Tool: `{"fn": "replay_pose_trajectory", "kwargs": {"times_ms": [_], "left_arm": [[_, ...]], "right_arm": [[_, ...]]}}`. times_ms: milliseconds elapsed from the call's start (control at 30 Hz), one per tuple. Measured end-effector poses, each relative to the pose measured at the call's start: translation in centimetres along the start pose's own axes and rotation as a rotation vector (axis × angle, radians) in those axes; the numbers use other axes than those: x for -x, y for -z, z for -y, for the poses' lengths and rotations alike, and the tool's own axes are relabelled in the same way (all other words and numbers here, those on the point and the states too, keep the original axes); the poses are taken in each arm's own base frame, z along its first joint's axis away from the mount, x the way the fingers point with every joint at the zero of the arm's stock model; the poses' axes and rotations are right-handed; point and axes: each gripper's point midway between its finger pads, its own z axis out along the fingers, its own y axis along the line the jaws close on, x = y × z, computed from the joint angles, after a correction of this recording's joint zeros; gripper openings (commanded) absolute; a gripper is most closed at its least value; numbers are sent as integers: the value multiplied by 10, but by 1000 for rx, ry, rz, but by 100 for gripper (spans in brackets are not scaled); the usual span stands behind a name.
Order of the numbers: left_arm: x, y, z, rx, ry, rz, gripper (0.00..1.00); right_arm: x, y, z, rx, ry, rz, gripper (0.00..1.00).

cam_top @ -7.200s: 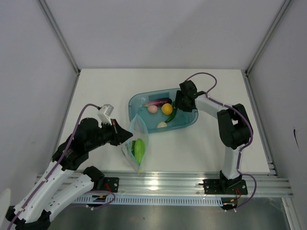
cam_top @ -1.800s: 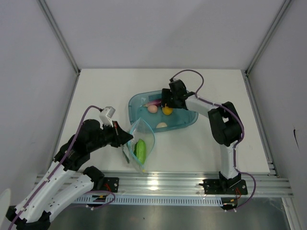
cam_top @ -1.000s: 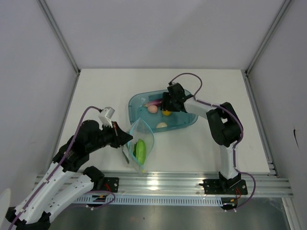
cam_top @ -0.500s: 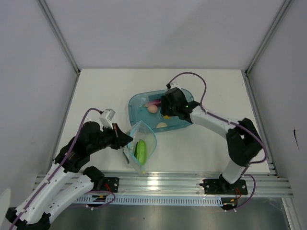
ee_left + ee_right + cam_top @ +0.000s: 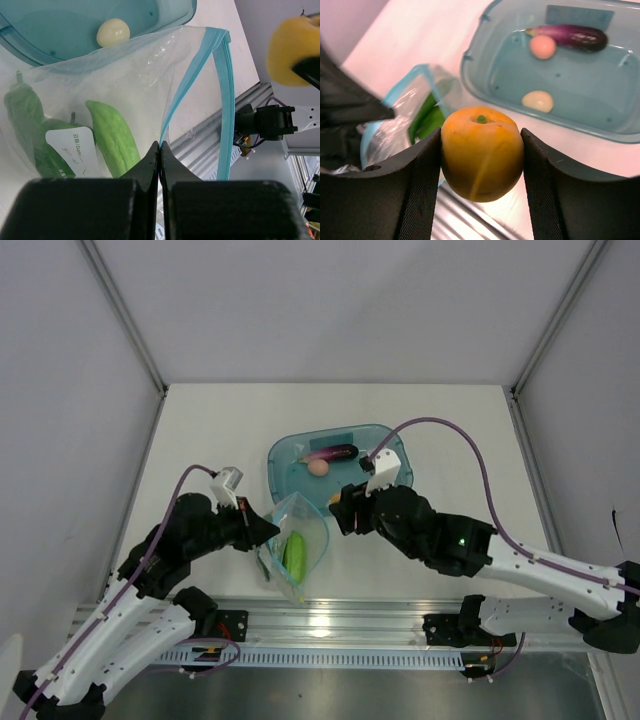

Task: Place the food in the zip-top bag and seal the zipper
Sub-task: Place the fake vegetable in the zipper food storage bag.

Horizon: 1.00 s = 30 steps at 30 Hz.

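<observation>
My left gripper [image 5: 264,530] [image 5: 160,145] is shut on the near lip of the zip-top bag [image 5: 297,552], holding its teal zipper [image 5: 220,100] mouth open. Inside the bag lie the bright green chunk [image 5: 112,140] and the dark green long vegetable [image 5: 25,120]. My right gripper [image 5: 340,515] [image 5: 481,155] is shut on the orange-yellow ball [image 5: 481,152], held in the air just right of the bag mouth [image 5: 415,115]. The ball also shows in the left wrist view [image 5: 295,42]. The purple eggplant [image 5: 335,452], pink ball [image 5: 318,468] and cream egg [image 5: 538,100] lie in the tray.
The translucent teal tray [image 5: 392,438] sits at mid-table, just beyond the bag. The aluminium rail [image 5: 400,625] runs along the near table edge below the bag. My left arm [image 5: 345,125] shows dark beside the bag in the right wrist view.
The right gripper closed on the orange-yellow ball in the tray, lifted it out and carried it toward the bag mouth. The dark green vegetable went from tray to bag earlier. The left gripper kept its hold.
</observation>
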Motion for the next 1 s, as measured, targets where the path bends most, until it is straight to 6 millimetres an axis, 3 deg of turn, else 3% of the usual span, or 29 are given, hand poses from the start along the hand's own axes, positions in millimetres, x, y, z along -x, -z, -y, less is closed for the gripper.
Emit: {"fn": "replay_pose_trajectory", "kwargs": {"times_ms": [133,267,600,633,667,767,1000], "left_arm": [[0,-1,0,2,1,-4,1],[0,-3,-1,4,2,-8,1],[-2,-5,-1,3,6,-20,1],[-2,-5,-1,3,7,-22,1],[-2,-5,-1,3,7,-23,1],[-2,-5,-1,3,8,-24,1],[-2,-7,1,-6,8,-30,1]], "right_arm": [[5,28,-15,115,-27,32,23],[-1,35,-31,223,-39,20,24],[-60,-2,-79,345,24,-151,32],[-65,-6,-80,340,27,-163,35],[-70,-9,-81,334,32,-175,48],[-82,-19,-80,311,42,-206,64],[-93,-36,-79,255,52,-233,78]]}}
